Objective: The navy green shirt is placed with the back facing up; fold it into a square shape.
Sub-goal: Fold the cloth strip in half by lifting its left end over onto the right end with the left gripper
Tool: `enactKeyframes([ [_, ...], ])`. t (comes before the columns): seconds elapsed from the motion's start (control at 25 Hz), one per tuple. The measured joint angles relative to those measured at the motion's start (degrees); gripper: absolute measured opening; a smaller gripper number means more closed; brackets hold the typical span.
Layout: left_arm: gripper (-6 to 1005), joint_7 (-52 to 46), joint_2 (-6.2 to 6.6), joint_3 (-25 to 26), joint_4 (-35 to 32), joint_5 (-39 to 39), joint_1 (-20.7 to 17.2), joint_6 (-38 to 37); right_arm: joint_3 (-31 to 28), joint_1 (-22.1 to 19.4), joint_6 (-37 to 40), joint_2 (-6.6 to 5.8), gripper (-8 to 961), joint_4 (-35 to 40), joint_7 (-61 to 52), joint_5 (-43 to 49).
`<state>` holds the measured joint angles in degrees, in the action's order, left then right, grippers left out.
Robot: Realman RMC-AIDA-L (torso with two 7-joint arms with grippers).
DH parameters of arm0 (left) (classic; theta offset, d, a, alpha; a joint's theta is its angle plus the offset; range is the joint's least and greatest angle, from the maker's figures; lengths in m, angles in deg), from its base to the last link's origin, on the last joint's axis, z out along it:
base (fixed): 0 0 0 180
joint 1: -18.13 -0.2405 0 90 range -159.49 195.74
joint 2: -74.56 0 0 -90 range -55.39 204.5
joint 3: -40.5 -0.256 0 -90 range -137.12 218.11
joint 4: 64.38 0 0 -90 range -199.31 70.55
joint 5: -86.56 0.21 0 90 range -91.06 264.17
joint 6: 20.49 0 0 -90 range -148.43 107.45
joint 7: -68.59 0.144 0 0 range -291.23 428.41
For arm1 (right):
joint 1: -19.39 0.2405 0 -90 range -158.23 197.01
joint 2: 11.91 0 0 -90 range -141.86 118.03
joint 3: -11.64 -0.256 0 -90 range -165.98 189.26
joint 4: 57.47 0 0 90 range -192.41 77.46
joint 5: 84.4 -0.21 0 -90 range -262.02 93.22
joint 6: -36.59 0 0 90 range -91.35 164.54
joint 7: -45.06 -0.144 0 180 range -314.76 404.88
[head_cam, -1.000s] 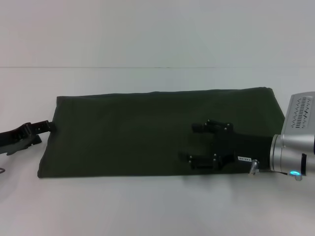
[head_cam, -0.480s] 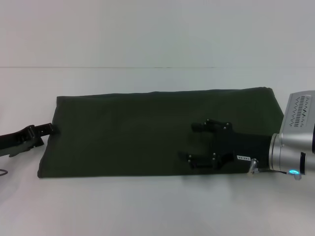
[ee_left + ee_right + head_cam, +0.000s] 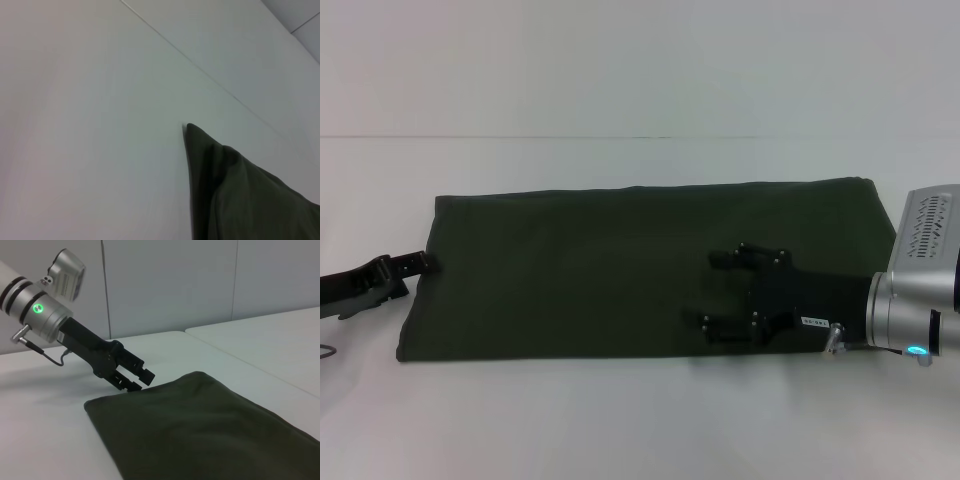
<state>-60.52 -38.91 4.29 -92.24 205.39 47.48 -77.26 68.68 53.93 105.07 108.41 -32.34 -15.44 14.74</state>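
The navy green shirt lies flat on the white table as a long rectangle with its plain side up. My right gripper hovers over the shirt's right part, open, its two black fingers spread wide with nothing between them. My left gripper sits low at the middle of the shirt's left edge, its tips just touching the cloth. In the right wrist view the left gripper shows its fingers slightly apart at the shirt edge. The left wrist view shows only a corner of the shirt.
A seam in the table runs across behind the shirt. Bare white tabletop surrounds the cloth on every side. The silver right arm reaches in from the right edge.
My left gripper has barely moved and is still at the shirt's left edge. The right gripper and the shirt have stayed put.
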Motion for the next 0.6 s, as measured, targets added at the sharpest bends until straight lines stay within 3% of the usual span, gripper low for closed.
enactKeyframes([
  [0.4, 719, 0.02, -0.22, -0.61, 1.55, -0.15, 0.78, -0.3, 0.08, 0.05, -0.02, 0.0, 931, 0.0, -0.05, 0.0],
  [0.6, 719, -0.28, -1.13, -1.07, 1.81, -0.1, 1.76, -0.59, 0.09, 0.09, -0.02, 0.0, 931, 0.0, -0.06, 0.0],
])
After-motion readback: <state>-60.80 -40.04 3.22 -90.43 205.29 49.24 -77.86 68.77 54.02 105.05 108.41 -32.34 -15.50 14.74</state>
